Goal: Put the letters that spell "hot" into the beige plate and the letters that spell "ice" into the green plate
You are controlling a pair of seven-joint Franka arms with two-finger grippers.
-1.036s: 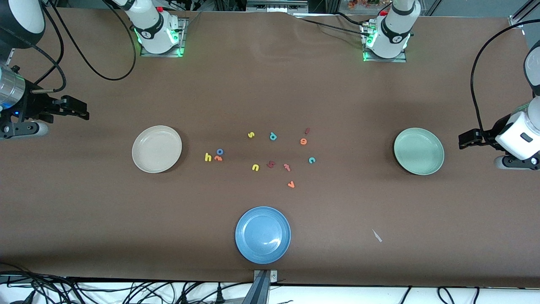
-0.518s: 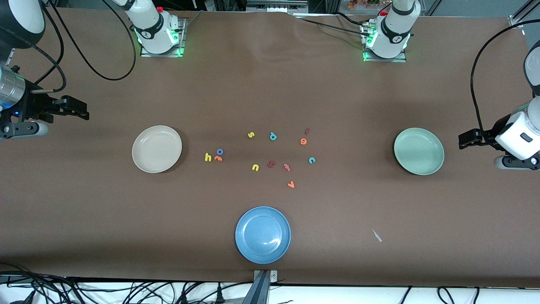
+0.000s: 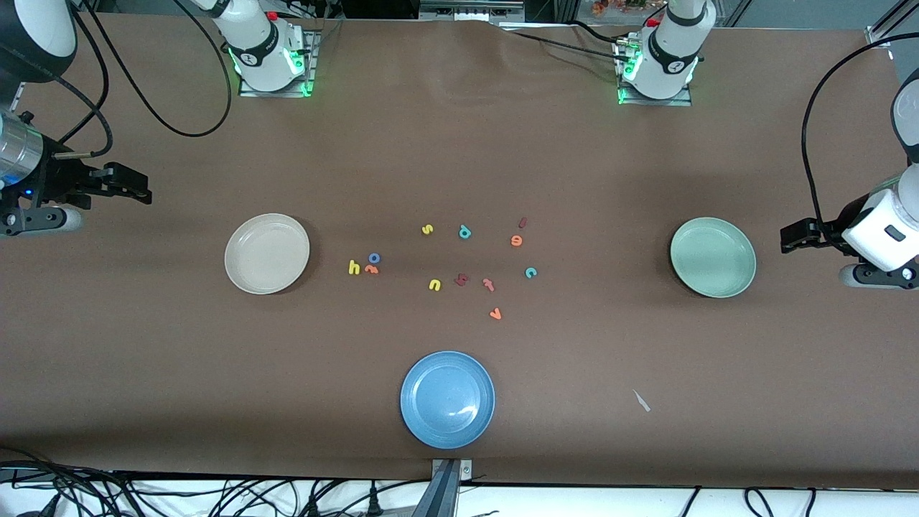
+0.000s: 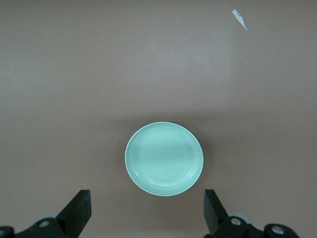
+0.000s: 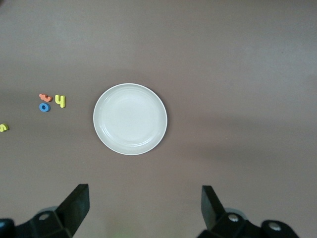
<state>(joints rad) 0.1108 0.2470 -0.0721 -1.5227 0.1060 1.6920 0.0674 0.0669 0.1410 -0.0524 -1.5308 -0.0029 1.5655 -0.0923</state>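
Note:
The yellow h (image 3: 353, 268), blue o (image 3: 374, 258) and orange t (image 3: 370, 270) lie bunched beside the empty beige plate (image 3: 267, 253). The dark red i (image 3: 523, 222), orange e (image 3: 516, 240) and teal c (image 3: 530, 272) lie toward the empty green plate (image 3: 713, 257). My right gripper (image 3: 140, 188) hangs open and empty off the beige plate's outer side; its wrist view shows the beige plate (image 5: 130, 119) past the open right gripper (image 5: 143, 196). My left gripper (image 3: 790, 239) hangs open and empty beside the green plate (image 4: 164, 158), seen past the open left gripper (image 4: 146, 198).
A blue plate (image 3: 447, 399) sits near the table's front edge. Other letters lie mid-table: yellow s (image 3: 427, 230), teal p (image 3: 464, 231), yellow u (image 3: 434, 285), a dark red angular letter (image 3: 461, 279), pinkish-red t (image 3: 489, 284), orange v (image 3: 495, 314). A white scrap (image 3: 641, 401) lies nearer the camera.

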